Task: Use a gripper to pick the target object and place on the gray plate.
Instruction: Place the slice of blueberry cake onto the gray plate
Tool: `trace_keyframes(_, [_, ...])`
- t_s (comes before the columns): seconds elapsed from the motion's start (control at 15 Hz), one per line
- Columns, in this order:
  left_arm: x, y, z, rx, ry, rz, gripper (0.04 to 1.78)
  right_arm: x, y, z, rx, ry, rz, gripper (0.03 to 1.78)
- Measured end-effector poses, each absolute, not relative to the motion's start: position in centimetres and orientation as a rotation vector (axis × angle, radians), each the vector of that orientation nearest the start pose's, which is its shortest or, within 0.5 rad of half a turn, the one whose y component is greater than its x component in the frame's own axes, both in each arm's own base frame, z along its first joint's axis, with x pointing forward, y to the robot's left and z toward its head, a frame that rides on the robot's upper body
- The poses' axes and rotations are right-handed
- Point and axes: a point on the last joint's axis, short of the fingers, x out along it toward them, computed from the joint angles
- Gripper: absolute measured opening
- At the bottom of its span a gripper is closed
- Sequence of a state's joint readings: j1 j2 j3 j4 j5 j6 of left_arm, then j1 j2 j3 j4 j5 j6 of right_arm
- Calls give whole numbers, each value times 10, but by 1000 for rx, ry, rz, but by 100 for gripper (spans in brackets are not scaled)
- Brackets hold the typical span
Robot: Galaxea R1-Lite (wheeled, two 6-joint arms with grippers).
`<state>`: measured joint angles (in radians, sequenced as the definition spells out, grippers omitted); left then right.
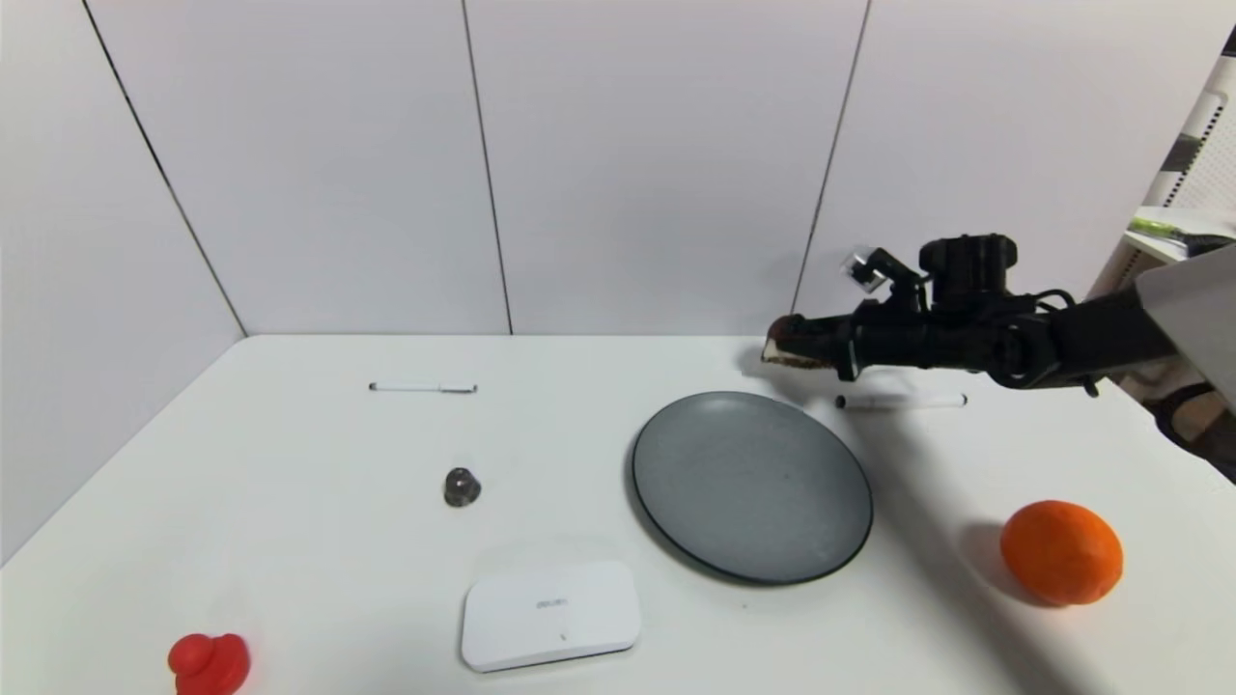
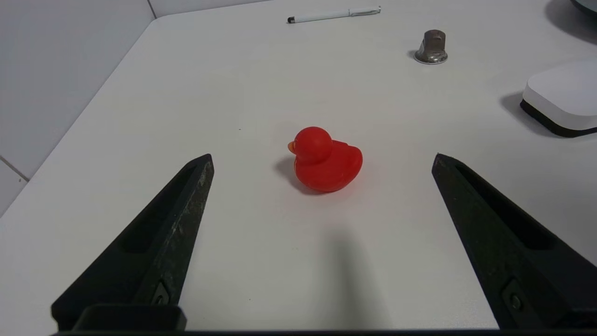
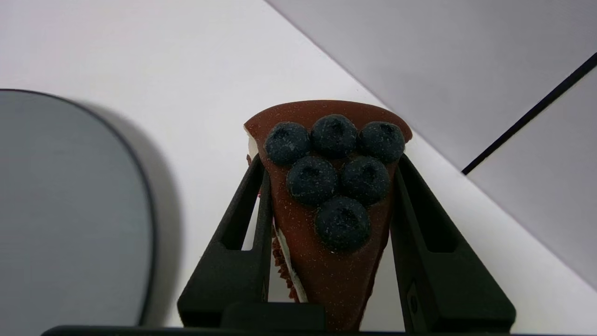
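Above the far right part of the worktop (image 1: 319, 541), we are holding our right hand (image 1: 794, 343) in the air, its two black fingers (image 3: 242, 224) pinching the cake slice (image 3: 333, 205) by its slanted sides. The slice's broad blueberry end is sticking out past the fingertips, and its narrow end is lying back between the fingers. In the head view the cake slice (image 1: 787, 346) is hanging just beyond the far right edge of the gray plate (image 1: 751, 486), not over it; the right wrist view is showing the plate's dark rim (image 3: 148, 224) off to one side of the slice, with bare white worktop between them. A white pen (image 1: 900, 401) is lying under our arm, just beside the plate's far right rim. The back wall is standing close behind the hand.

Our left hand (image 2: 322, 161) is hovering low over the near left corner, fingers spread wide with nothing between them, facing the red duck (image 2: 325, 159). Open worktop is lying all round the duck. A small metal nut (image 1: 462, 486) and the white box (image 1: 550, 614) are sitting left of the plate, well apart from its edge, a second pen (image 1: 422, 388) is lying farther back, and the orange (image 1: 1060, 552) is sitting near the right edge.
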<state>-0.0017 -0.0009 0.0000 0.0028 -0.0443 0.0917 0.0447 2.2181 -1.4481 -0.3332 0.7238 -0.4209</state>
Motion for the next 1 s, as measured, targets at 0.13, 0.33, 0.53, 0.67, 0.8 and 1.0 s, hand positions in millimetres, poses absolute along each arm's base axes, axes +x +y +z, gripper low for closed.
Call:
trace_keyframes(0.13, [-23, -1, 75, 92, 0, -46, 169, 422, 37, 139, -236, 276, 840, 72])
trace_keyframes(0.33, [-23, -1, 75, 92, 0, -46, 169, 382, 47, 150, -230, 299, 875, 72])
trace_keyframes(0.53, [-23, -1, 75, 92, 0, -46, 169, 343, 61, 157, -231, 315, 926, 72])
trace_keyframes(0.67, [-23, -1, 75, 92, 0, -46, 169, 324, 70, 158, -235, 317, 960, 72])
trace_keyframes(0.8, [-23, -1, 75, 91, 0, -46, 169, 308, 78, 155, -243, 310, 993, 72])
trace_keyframes(1.0, [-23, -1, 75, 92, 0, -46, 169, 297, 92, 148, -264, 259, 1037, 72])
